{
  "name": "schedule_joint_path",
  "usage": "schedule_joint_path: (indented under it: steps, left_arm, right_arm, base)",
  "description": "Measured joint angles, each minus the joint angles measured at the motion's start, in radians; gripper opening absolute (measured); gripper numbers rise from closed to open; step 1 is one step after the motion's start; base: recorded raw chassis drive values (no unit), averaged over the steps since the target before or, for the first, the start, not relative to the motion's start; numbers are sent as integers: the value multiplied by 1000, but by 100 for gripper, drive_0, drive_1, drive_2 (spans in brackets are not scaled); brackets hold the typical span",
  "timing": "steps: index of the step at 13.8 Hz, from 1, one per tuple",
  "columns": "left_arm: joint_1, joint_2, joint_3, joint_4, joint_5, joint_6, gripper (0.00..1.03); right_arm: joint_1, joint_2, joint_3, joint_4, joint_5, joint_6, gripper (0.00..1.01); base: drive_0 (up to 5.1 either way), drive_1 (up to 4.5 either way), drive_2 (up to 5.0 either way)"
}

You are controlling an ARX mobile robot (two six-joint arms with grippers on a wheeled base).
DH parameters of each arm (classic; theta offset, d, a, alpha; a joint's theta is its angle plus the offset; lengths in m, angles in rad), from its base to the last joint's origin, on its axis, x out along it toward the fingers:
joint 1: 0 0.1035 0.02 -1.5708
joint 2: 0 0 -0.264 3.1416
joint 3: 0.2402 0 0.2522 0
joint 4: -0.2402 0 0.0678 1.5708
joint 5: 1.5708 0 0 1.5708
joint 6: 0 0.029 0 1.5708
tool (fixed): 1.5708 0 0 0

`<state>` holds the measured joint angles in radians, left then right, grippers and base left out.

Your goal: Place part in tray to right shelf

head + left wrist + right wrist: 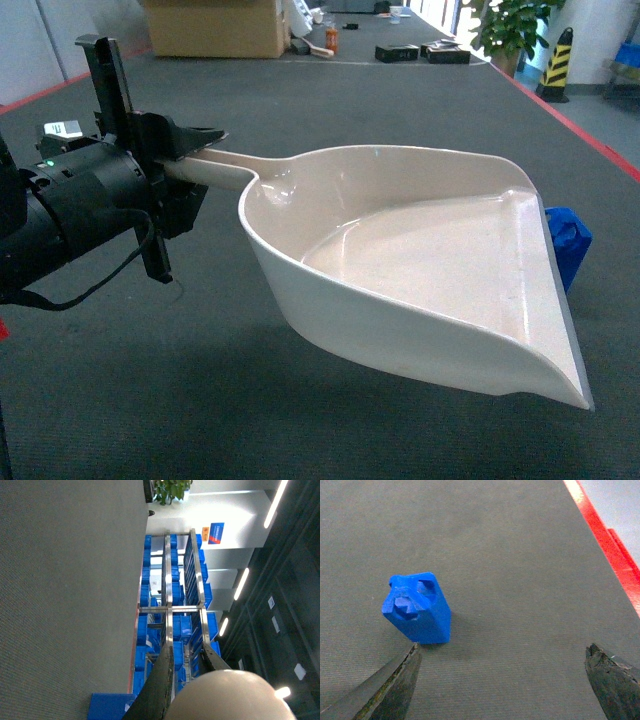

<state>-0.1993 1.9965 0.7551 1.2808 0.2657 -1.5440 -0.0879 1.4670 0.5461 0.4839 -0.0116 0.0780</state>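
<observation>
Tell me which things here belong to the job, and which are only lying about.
Job: tray, held by left gripper; part on the tabletop; right gripper above it; steel shelf rack.
Lying about: cardboard box, potted plant, striped bollard.

We see the small bright-blue plastic part (566, 243) on the grey tabletop at three o'clock of the cream-beige dustpan-shaped tray (420, 250).
</observation>
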Motion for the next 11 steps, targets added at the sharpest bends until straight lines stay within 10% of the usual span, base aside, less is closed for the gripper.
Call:
schedule_joint_path:
  steps: [11]
  left_arm:
    - [2, 0, 0, -1, -15, 8, 13]
  right_arm:
    - [167, 470, 445, -100, 109, 19, 98]
  base:
    - [0, 0, 0]
